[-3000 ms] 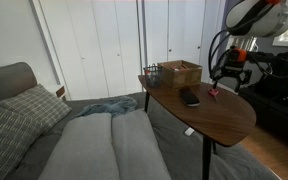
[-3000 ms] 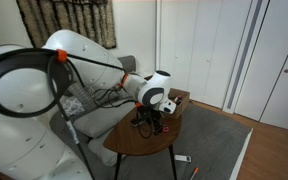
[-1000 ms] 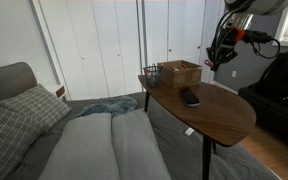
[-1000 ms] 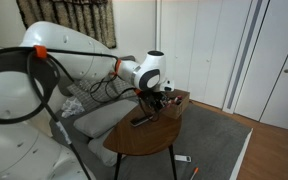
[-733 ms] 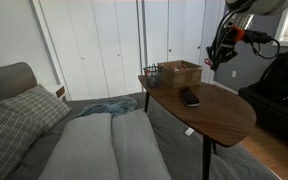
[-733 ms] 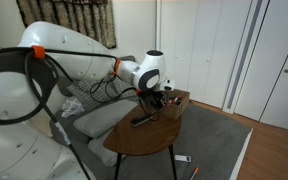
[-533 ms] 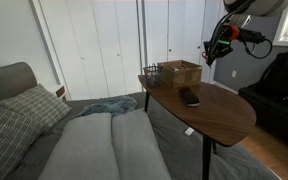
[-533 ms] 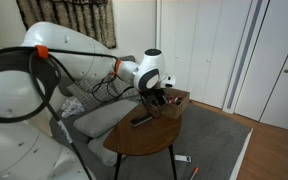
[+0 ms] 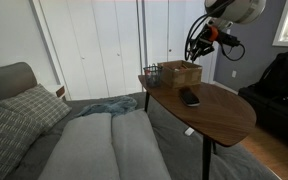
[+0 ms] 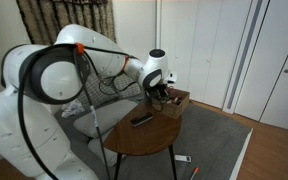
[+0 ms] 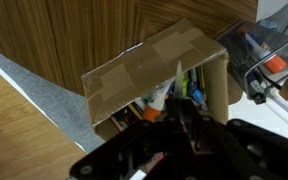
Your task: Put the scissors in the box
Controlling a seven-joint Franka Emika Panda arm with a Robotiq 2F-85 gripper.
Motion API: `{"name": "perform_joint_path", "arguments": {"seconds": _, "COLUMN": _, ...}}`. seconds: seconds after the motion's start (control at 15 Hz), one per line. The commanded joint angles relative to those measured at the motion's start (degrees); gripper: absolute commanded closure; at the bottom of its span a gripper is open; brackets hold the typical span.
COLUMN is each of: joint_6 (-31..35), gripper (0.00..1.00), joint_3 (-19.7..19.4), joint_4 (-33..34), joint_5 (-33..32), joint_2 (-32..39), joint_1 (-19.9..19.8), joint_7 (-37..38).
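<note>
The light-brown box [image 9: 181,72] stands at the far end of the round wooden table [image 9: 219,115], its flaps open. In both exterior views my gripper [image 9: 195,52] hangs just above the box [image 10: 176,103]. The wrist view looks at a slant into the box [image 11: 149,75], which holds pens and other coloured items. My gripper [image 11: 181,118] is shut over the box's opening. The scissors are partly hidden; their pale pointed blade shows between the dark fingers. The table spot where they lay is bare.
A small dark wire basket [image 9: 151,71] stands right beside the box, seen also in the wrist view [image 11: 274,50]. A flat black oblong object [image 9: 189,97] lies mid-table. A grey sofa [image 9: 94,140] with cushions sits beside the table.
The arm has carried the shut gripper up from the tabletop across to above the box. The box and black object have not moved.
</note>
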Motion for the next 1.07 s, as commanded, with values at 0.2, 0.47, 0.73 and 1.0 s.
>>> {"name": "perform_joint_path", "arguments": {"seconds": 0.2, "joint_6": 2.66, "gripper": 0.97, "joint_3": -0.3, "joint_4": 8.98, "joint_5": 3.97, "joint_2": 9.4, "joint_1": -0.78, "joint_7": 2.9}}
{"name": "perform_joint_path", "arguments": {"seconds": 0.47, "joint_6": 1.72, "gripper": 0.57, "joint_3": -0.05, "joint_4": 13.35, "joint_5": 4.99, "joint_2": 12.81, "joint_1": -1.02, "joint_7": 5.21}}
{"name": "perform_joint_path", "arguments": {"seconds": 0.73, "joint_6": 2.46, "gripper": 0.29, "joint_3": 0.15, "joint_4": 11.31, "joint_5": 3.06, "joint_2": 10.13, "joint_1": -0.75, "joint_7": 5.46}}
{"name": "perform_joint_path", "arguments": {"seconds": 1.0, "joint_6": 1.28, "gripper": 0.27, "joint_3": 0.94, "joint_4": 10.77, "joint_5": 3.14, "joint_2": 10.27, "joint_1": -0.47, "joint_7": 0.6}}
